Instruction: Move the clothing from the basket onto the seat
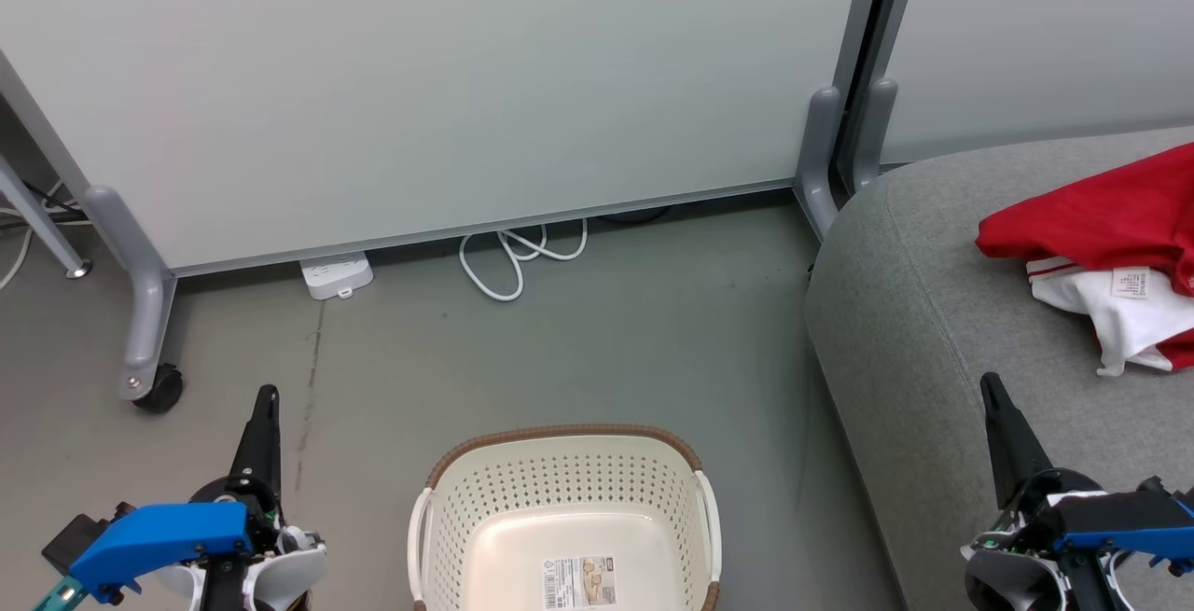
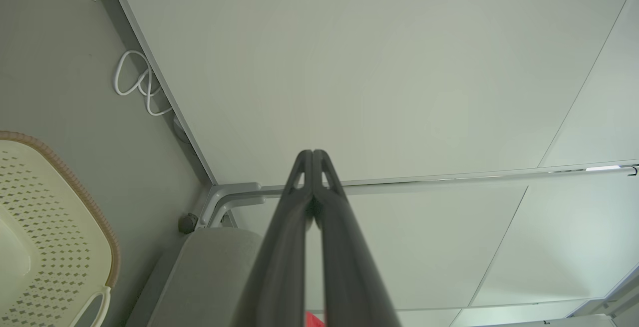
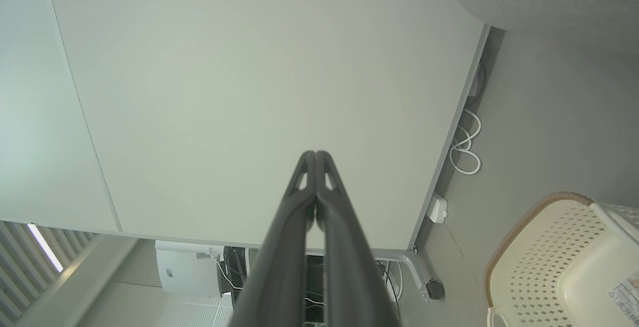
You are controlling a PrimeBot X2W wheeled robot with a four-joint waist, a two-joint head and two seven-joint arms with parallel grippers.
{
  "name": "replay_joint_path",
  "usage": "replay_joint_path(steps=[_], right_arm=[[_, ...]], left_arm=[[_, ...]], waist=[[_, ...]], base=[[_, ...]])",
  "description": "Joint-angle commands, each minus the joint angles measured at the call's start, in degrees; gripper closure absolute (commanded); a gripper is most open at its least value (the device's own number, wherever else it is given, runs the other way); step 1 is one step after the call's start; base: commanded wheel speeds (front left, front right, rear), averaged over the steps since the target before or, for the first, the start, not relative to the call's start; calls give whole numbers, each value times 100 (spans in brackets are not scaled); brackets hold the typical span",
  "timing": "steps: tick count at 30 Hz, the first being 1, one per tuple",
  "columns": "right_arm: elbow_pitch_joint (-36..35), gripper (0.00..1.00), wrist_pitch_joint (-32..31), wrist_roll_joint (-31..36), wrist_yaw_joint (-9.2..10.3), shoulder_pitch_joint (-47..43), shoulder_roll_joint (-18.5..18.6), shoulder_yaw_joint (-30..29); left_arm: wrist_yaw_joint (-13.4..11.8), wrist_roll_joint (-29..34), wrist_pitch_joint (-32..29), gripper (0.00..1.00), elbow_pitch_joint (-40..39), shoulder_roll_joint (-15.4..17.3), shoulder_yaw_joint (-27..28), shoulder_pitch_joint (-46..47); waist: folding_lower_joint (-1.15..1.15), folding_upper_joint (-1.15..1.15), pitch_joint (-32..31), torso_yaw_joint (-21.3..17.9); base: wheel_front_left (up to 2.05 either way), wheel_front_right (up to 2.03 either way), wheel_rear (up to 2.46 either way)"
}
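both grippers sat low at the bottom corners of the head view, the left gripper [image 1: 268, 398] above bare floor [image 1: 653, 340] and the right gripper [image 1: 991, 385] by the seat's near edge, each with its fingers pressed together on nothing. between them the basket [image 1: 560, 431] stood on the floor with just a label on its bottom, so nothing looked left to lift. the clothing [image 1: 1091, 219] lay bunched on the seat [image 1: 914, 312], red over white lining, well apart from the basket. with both arms parked empty, the task seemed finished.
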State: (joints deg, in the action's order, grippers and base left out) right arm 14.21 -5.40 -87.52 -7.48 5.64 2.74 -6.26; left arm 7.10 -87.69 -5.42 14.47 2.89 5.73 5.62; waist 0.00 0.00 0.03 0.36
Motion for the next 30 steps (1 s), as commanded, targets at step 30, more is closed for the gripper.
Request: replay_joint_path(steps=[30], right_arm=[[-25, 100, -138, -496, -2, 94, 24, -36]], left_arm=[[65, -478, -135, 100, -54, -3, 95, 87]], waist=[[0, 0, 15, -36]], base=[[0, 0, 0]])
